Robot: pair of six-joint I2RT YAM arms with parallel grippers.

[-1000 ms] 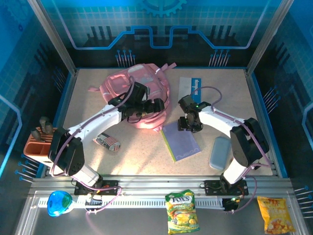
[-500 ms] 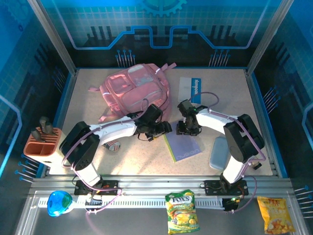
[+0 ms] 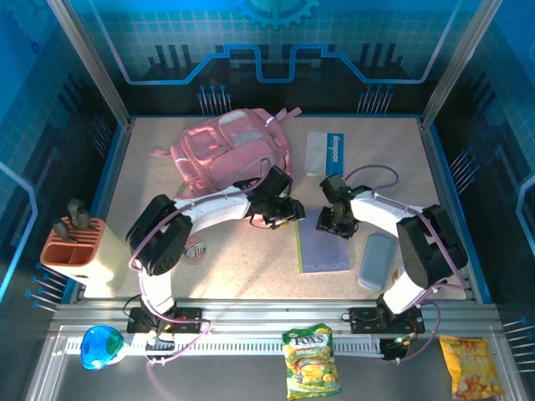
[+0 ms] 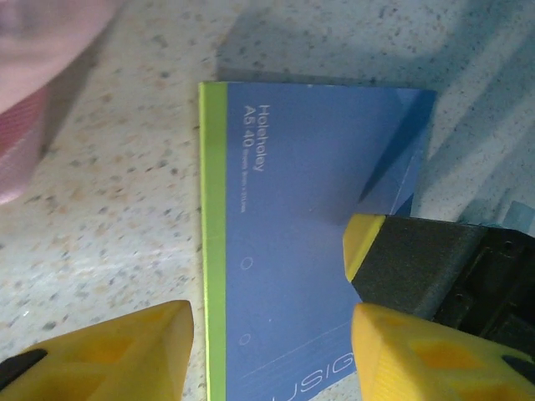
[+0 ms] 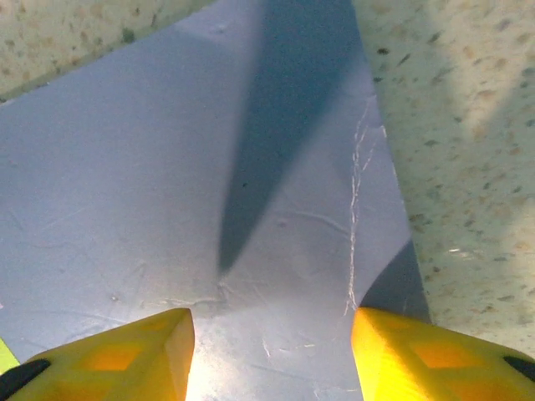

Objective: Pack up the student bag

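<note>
The student bag [image 3: 230, 150], a soft pink backpack, lies at the back left of the table; its pink edge [image 4: 29, 92] shows in the left wrist view. A blue notebook [image 3: 322, 249] with a green spine [image 4: 212, 251] lies flat right of centre. My left gripper [image 3: 284, 214] [image 4: 272, 351] hovers open over the notebook's spine edge, one finger over the table and one over the cover, with nothing held. My right gripper [image 3: 336, 222] [image 5: 272, 351] stands open low over the scuffed blue cover [image 5: 251, 192]; one of its fingers [image 4: 401, 259] shows in the left wrist view.
A blue-and-white booklet [image 3: 324, 152] lies behind the notebook and a grey case [image 3: 376, 261] to its right. A striped item [image 3: 194, 246] lies front left. An orange holder [image 3: 71, 244] stands at the left edge. Snack bags [image 3: 311, 361] [image 3: 472, 366] and a blue object [image 3: 100, 346] sit on the front rail.
My left arm has swung from the bag to the notebook's left edge, its jaws narrowing. The notebook has slid right and turned straighter, with my right gripper moving along over it.
</note>
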